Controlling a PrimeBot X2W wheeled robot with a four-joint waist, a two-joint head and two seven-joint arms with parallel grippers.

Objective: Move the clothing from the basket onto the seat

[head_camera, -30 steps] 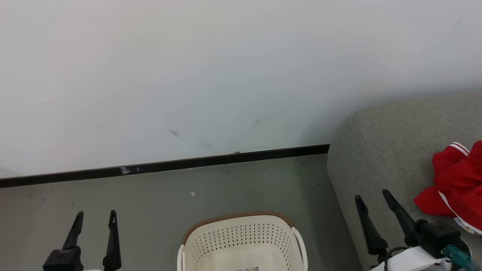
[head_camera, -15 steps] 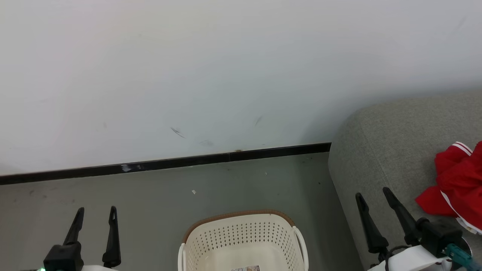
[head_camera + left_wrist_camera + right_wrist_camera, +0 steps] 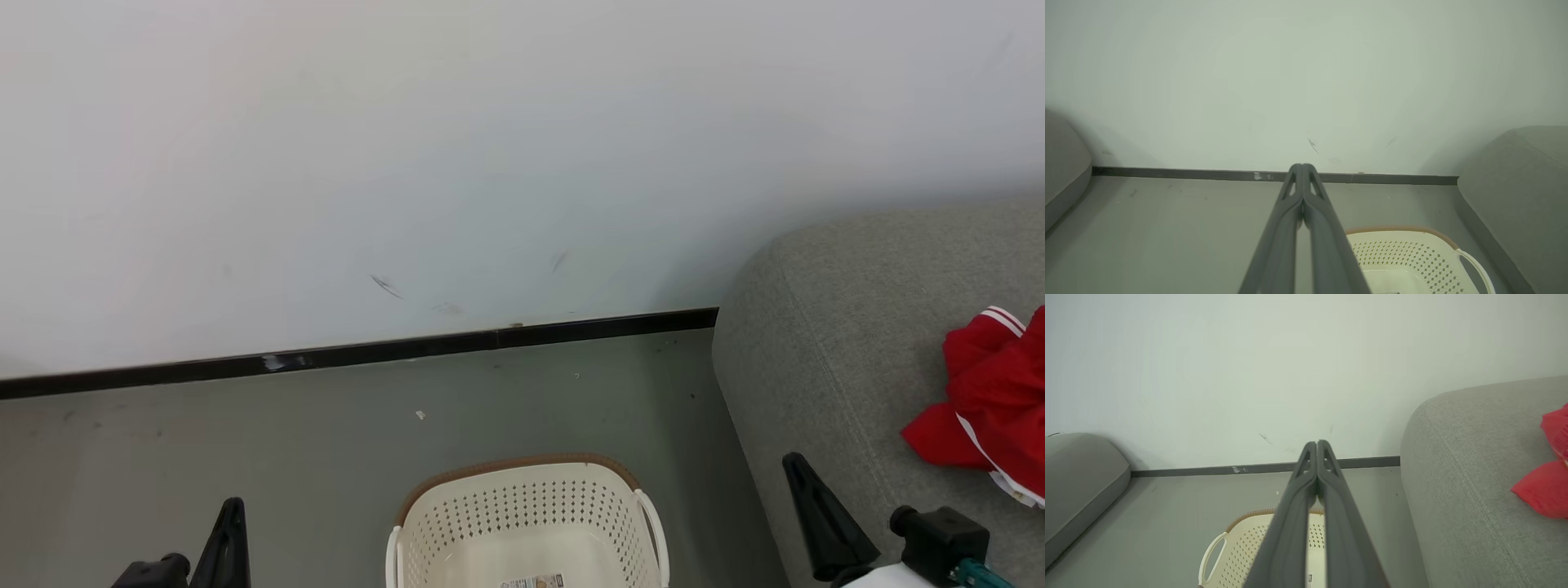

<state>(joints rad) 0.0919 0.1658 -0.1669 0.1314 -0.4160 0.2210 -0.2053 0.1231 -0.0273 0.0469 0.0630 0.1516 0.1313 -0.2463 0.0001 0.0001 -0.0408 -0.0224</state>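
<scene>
Both of my grippers are closed, with nothing between the fingers. My left gripper [image 3: 1302, 168] shows in its wrist view as two dark fingers pressed together tip to tip. They point toward the black skirting board [image 3: 1208, 174] at the foot of the white wall [image 3: 1306, 81]. My right gripper [image 3: 1316, 444] looks the same in its own wrist view, its fingers meeting at the tips above the basket [image 3: 1245, 543].

From my head, the left gripper sits at 7 o'clock over the grey floor [image 3: 326, 433] and the right gripper at 5 o'clock, in front of the seat [image 3: 841, 327]. The basket stands on the floor at 6 o'clock, between my arms and cut off by the bottom edge, with a label [image 3: 532, 582] on its bottom. The seat fills 3 to 4 o'clock, just beside the basket. The clothing [image 3: 992, 392] lies bunched on the seat at about 4 o'clock, red with white stripes, apart from both grippers. In the wrist views a second grey cushioned piece [image 3: 1081, 473] sits at 9 o'clock.
</scene>
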